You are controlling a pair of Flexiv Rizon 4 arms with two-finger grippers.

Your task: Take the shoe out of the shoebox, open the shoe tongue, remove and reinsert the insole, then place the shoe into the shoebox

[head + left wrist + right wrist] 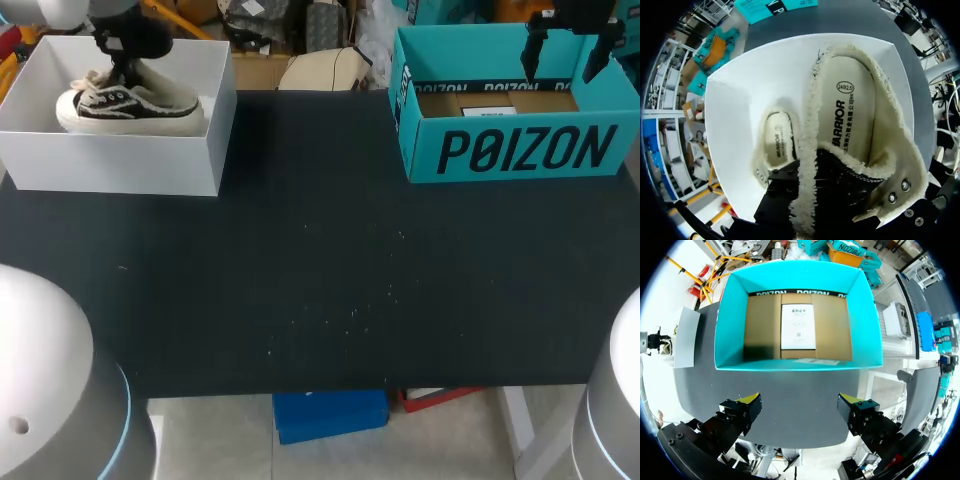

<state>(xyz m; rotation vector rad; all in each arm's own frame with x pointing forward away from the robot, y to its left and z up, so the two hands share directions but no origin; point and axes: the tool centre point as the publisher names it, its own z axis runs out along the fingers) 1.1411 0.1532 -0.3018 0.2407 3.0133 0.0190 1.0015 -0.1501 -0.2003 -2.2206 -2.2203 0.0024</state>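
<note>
Shoe (pixel 130 105), black canvas with a cream fleece lining, lies in the white box (pixel 120 165) at the far left corner of the table (pixel 330 290). The left gripper (pixel 120 68) is lifting a second such shoe by its upper. Its wrist view shows the upper pressed close, gripped in the jaws. The right gripper (pixel 800 401) hangs above the teal shoebox (pixel 730 320) at far right, jaws wide apart, holding nothing. A white label (pixel 797 327) lies on that box's brown cardboard floor.
</note>
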